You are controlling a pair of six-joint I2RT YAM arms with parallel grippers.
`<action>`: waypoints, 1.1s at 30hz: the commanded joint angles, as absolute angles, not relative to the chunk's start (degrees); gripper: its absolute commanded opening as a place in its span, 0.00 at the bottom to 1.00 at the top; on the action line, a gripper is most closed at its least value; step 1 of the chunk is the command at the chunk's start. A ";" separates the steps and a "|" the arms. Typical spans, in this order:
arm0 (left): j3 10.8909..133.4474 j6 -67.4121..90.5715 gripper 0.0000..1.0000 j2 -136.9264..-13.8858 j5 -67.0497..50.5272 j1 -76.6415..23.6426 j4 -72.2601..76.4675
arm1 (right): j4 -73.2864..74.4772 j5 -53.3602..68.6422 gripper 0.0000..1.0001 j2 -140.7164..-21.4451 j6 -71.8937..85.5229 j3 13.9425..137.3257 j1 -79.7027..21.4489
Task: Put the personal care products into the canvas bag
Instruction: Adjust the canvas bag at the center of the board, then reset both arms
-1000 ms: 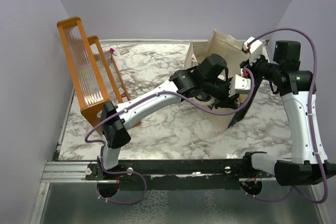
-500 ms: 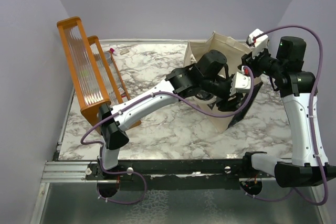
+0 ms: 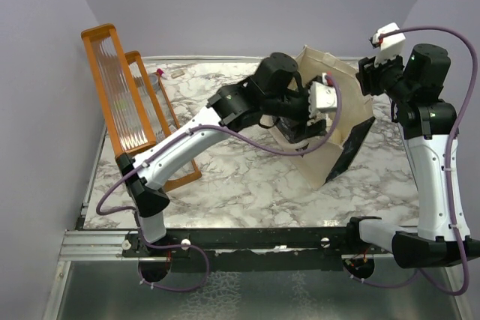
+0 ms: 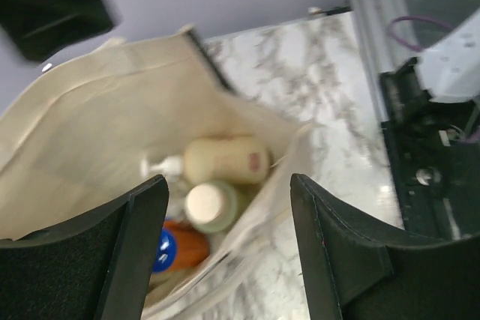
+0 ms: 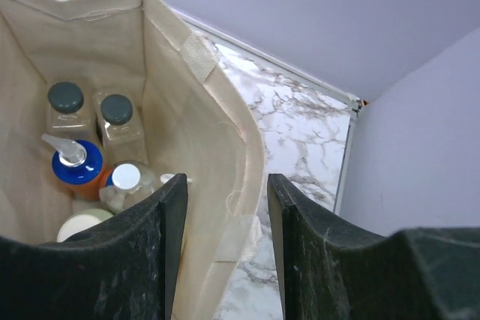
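Observation:
The canvas bag [image 3: 324, 164] stands open at the right of the table, its dark panel facing right. My left gripper [image 3: 298, 128] hangs open over its mouth with nothing between the fingers. Below it in the bag [image 4: 90, 125] lie the beige pump bottle [image 4: 225, 159], the olive-grey bottle with cream cap [image 4: 207, 206] and the orange bottle with blue cap [image 4: 180, 249]. My right gripper [image 5: 227, 260] is open, its jaws up clear of the bag rim [image 5: 241, 177]. That view also shows two clear bottles [image 5: 66, 103] [image 5: 116, 114] and the squat silvery one [image 5: 126, 179].
An orange wooden rack [image 3: 120, 103] stands along the left edge of the marble table [image 3: 232, 177]. A small clear object [image 3: 161, 75] lies behind it. The right arm [image 3: 424, 125] rises tall beside the bag, near the right wall.
My left gripper has opened and drawn up and back-left out of the bag. The right arm has lifted and swung right. The bag's mouth now stands slightly lower.

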State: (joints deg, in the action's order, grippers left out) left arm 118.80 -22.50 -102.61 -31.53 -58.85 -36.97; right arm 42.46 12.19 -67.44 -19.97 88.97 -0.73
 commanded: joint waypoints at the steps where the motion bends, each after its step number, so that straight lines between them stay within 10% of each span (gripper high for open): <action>1: 117.97 -18.78 0.69 -97.56 -22.40 -51.75 -33.78 | 37.42 9.09 0.48 -67.63 -18.42 89.39 -0.53; 9: 110.30 -12.83 0.73 -89.70 -0.56 -39.88 -23.00 | 32.78 12.21 0.50 -68.12 -18.04 88.21 -0.53; 15: 104.50 -7.37 0.98 -85.34 10.12 -31.56 -18.06 | 30.77 13.01 0.57 -67.73 -16.74 87.34 -0.53; 21: 102.13 -7.69 0.99 -81.94 12.22 -27.08 -17.96 | 29.58 11.78 0.99 -65.43 -16.44 85.95 -0.51; 33: 95.97 -9.61 0.99 -75.43 10.10 -22.22 -18.34 | 28.84 8.79 0.99 -59.72 -15.98 83.08 -0.53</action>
